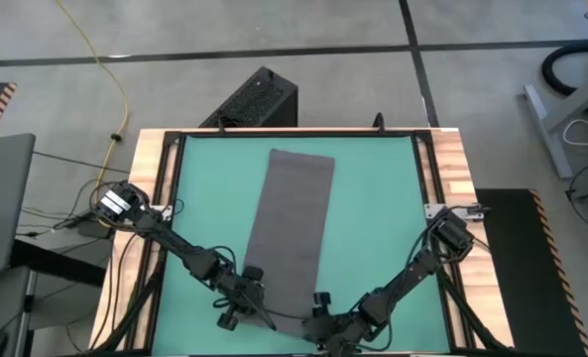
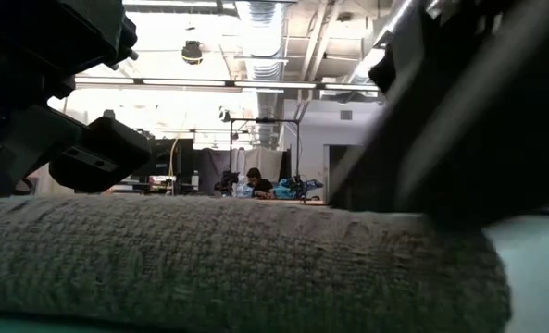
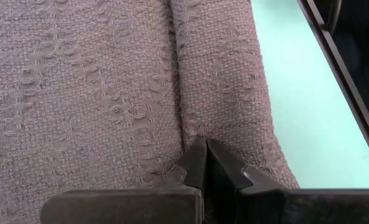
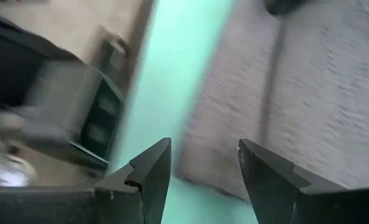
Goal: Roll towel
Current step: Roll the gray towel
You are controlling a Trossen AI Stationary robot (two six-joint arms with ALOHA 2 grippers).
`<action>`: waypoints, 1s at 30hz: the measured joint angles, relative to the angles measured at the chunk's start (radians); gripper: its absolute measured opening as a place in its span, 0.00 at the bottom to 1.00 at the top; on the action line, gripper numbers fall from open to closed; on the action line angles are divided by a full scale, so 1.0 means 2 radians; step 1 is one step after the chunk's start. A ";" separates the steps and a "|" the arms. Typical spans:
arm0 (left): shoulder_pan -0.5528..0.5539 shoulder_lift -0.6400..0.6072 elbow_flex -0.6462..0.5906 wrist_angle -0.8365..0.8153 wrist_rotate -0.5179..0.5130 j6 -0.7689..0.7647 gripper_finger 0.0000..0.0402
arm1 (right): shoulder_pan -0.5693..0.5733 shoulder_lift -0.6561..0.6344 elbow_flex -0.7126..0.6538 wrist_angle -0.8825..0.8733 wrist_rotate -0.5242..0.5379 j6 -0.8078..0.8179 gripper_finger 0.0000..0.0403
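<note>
The dark grey towel [image 1: 295,223] lies as a long strip down the middle of the green mat [image 1: 383,198], its far end flat and its near end turned over into a short thick roll [image 2: 237,264]. My left gripper [image 1: 256,294] is shut at the towel's left edge, where the roll meets the flat cloth. My right gripper [image 4: 203,168] stands open just off the roll's right end [image 4: 221,143], above the mat, with nothing between its fingers. It shows in the high view [image 1: 313,312] by the towel's near right corner. My left gripper has its shut fingertips [image 3: 204,155] set into the crease [image 3: 183,118] between the roll and the flat cloth. It comes slanting down from the table's left. The fingers lie along the crease, across the strip. I cannot tell whether any cloth is caught between them.
Bare green mat lies on both sides of the towel. A black frame [image 1: 427,169] and wooden borders [image 1: 145,169] edge the table. A black box [image 1: 259,99] stands on the floor beyond the far edge. Cables trail at the left.
</note>
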 joint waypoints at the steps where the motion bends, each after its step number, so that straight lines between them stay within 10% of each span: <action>1: 0.000 0.000 0.000 0.000 0.000 0.000 0.00 | 0.000 0.004 -0.001 -0.002 0.004 0.000 0.53; 12: 0.001 0.000 0.000 0.009 0.010 0.001 0.00 | 0.001 0.044 0.004 0.029 0.002 0.025 0.50; 23: 0.001 -0.050 -0.001 0.009 0.066 0.026 0.16 | -0.011 0.028 0.003 0.009 -0.028 0.147 0.07; 30: -0.005 -0.074 -0.001 0.011 0.051 0.042 0.21 | -0.024 0.027 0.003 0.030 -0.083 0.231 0.10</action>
